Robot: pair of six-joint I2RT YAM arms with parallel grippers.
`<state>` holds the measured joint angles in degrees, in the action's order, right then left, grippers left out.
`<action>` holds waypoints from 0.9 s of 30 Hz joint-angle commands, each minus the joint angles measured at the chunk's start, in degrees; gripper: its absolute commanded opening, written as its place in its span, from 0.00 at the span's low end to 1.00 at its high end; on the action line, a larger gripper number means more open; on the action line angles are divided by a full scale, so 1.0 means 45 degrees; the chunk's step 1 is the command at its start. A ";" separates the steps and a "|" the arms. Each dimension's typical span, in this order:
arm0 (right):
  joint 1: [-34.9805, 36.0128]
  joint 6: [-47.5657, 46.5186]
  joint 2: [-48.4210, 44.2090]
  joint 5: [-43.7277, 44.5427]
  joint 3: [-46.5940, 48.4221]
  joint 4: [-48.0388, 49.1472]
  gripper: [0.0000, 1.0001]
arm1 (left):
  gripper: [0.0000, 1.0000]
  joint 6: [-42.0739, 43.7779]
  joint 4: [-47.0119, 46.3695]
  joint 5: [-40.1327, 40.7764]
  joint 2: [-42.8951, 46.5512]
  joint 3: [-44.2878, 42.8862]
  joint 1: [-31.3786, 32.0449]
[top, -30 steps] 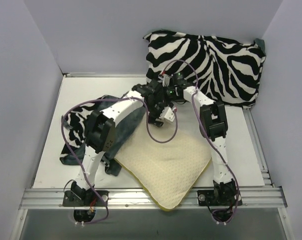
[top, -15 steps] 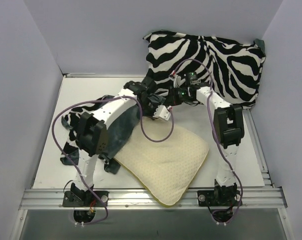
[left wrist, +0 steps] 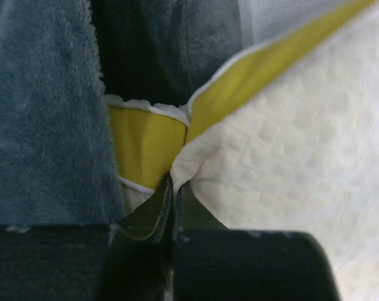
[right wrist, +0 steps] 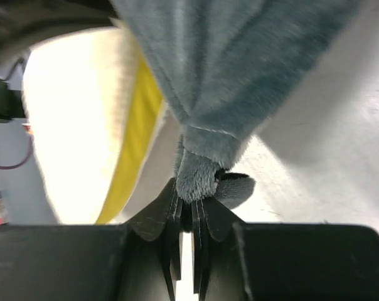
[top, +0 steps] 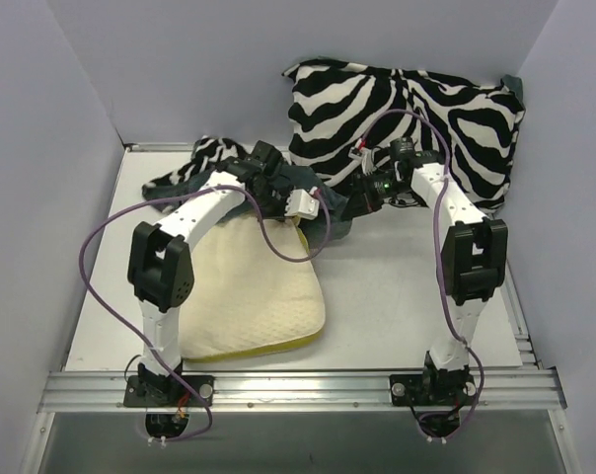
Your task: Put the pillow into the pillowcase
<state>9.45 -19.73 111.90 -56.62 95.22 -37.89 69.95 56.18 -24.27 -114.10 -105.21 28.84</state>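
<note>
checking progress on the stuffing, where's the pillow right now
In the top view the pillow lies at the near left of the table, its far corner pinched by the left tool beside the pillowcase.

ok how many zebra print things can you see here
2. The plump zebra cushion leans against the back wall. The pillowcase shows its zebra face bunched at rear left; more of that print may be hidden.
</note>
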 commanded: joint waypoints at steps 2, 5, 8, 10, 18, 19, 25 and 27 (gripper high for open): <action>0.0359 0.0808 0.0386 -0.1499 0.1144 -0.2420 0.00 | 0.00 -0.1869 -0.2834 0.2113 -0.0931 0.0021 0.0405; 0.0848 0.0945 0.0292 -0.1617 0.0620 -0.2381 0.00 | 0.00 -0.4171 -0.3928 0.2464 -0.1712 -0.0720 0.0954; 0.1043 0.1102 -0.0117 -0.1811 -0.0785 -0.2342 0.00 | 0.00 -0.7529 -0.4457 0.2853 -0.2104 -0.1755 0.1033; 0.1122 0.1317 -0.0431 -0.2084 -0.1821 -0.2342 0.00 | 0.00 -1.0126 -0.4826 0.3301 -0.1911 -0.1739 0.0955; 0.1046 0.1746 -0.1098 -0.1521 -0.3134 -0.2030 0.00 | 0.00 -1.5037 -0.6431 0.5669 -0.0231 0.0351 0.0680; 0.1005 0.2172 -0.1000 -0.1191 -0.2978 -0.2010 0.05 | 0.00 -1.5037 -0.6314 0.5397 -0.0113 0.0488 0.0758; 0.1159 0.3697 -0.1017 -0.0192 -0.2311 -0.1484 0.63 | 0.98 -1.3126 -0.4522 -0.1455 0.2326 0.1601 0.0157; 0.1414 0.4751 -0.1349 0.0236 -0.3090 -0.0802 0.73 | 0.97 -1.2598 -0.4011 -0.2532 0.3222 0.1699 -0.0507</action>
<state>14.17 -5.23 110.15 -58.22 83.02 -40.77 9.54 37.28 -23.29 -109.23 -97.08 31.27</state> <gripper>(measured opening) 0.701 0.970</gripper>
